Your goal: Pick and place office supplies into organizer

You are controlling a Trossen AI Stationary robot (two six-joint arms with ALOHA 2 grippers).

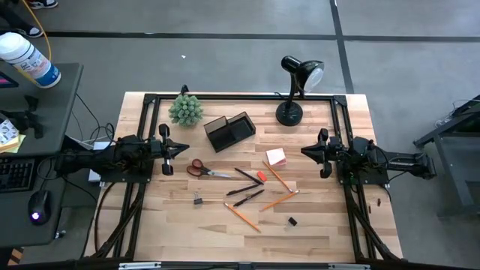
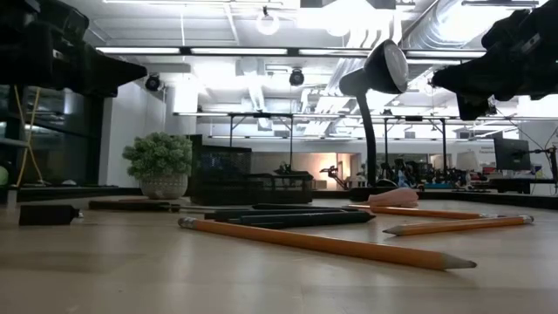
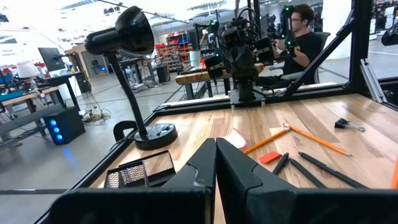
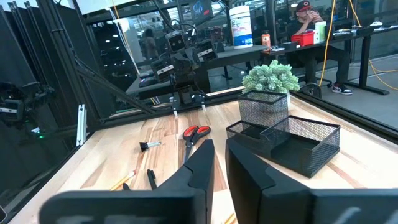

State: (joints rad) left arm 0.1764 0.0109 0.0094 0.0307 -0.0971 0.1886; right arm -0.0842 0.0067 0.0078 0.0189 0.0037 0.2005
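text: none legible | count: 3 orange pencils, 3 black pens, 1 scissors, 1 pink pad, 1 red eraser, 2 clips | organizer far-centre by plant, nothing in it | L gripper pressed together, left edge | R gripper narrow gap, holds nothing, right edge | mid-table cluttered btwn arms

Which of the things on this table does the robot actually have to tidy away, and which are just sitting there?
For the job:
- black wire-mesh organizer
- red-handled scissors
- orange pencils
- black pens
- pink sticky-note pad
- small red eraser
- small black clips

Just lying about:
- black desk lamp
- small green plant
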